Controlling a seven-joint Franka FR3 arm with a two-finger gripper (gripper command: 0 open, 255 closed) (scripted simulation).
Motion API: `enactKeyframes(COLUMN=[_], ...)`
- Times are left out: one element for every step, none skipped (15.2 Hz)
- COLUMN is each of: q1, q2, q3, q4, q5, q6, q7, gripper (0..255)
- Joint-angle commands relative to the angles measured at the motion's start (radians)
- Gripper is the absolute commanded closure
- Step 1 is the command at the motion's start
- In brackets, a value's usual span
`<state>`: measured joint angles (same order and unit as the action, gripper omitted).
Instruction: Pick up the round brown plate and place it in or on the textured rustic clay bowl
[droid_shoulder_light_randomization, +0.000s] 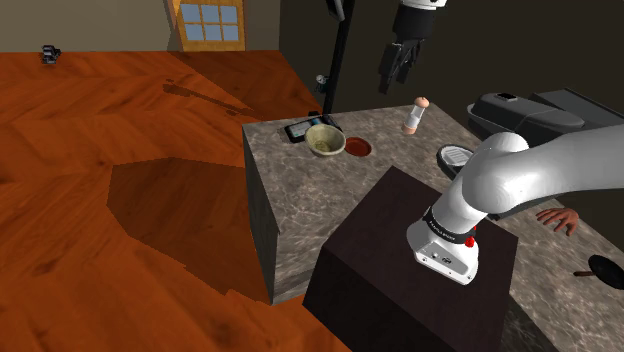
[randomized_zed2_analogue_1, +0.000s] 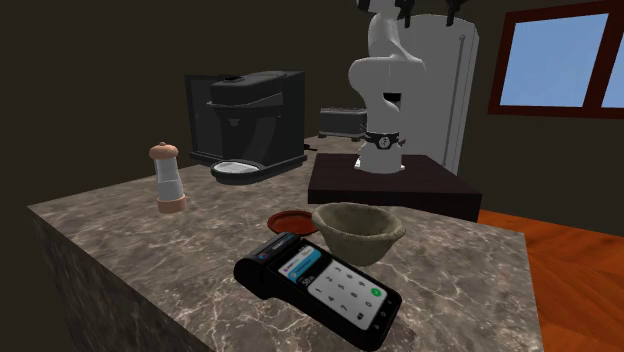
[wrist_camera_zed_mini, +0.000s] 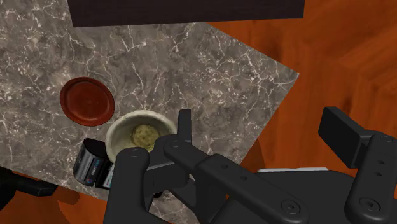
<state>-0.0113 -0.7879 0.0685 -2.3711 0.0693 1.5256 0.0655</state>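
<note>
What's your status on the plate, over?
Gripper open, empty, high above counter. Brown plate flat on counter beside clay bowl, untouched. Nothing on the plate; pepper mill stands apart.

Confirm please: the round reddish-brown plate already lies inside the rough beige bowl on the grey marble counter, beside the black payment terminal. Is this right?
Not quite. The round reddish-brown plate lies flat on the grey marble counter next to the rough beige bowl, not inside it; the wrist view shows this. The black payment terminal is beside the bowl.
</note>
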Motion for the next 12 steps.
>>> enactKeyframes(q1=[0.0,-0.006,-0.012,-0.018,-0.024,-0.03,-0.036,-0.042,-0.047,-0.052,-0.057,-0.061], q2=[0.0,0.003,0.009,0.016,0.025,0.036,0.049,0.064,0.081,0.1,0.121,0.144], q3=[0.0,-0.026,-0.052,-0.078,-0.104,-0.13,-0.157,-0.183,-0.209,-0.235,-0.261,-0.286], q4=[0.0,-0.016,-0.031,-0.044,-0.056,-0.067,-0.076,-0.083,-0.089,-0.094,-0.096,-0.098], q5=[0.0,-0.008,-0.016,-0.024,-0.031,-0.039,-0.046,-0.052,-0.058,-0.062,-0.066,-0.069], q6=[0.0,0.018,0.037,0.056,0.076,0.095,0.115,0.135,0.155,0.175,0.195,0.215], q7=[0.0,-0.028,-0.057,-0.085,-0.113,-0.142,-0.17,-0.199,-0.228,-0.257,-0.287,-0.317], gripper=[0,0,0,0,0,0,0,0,0,0,0,0])
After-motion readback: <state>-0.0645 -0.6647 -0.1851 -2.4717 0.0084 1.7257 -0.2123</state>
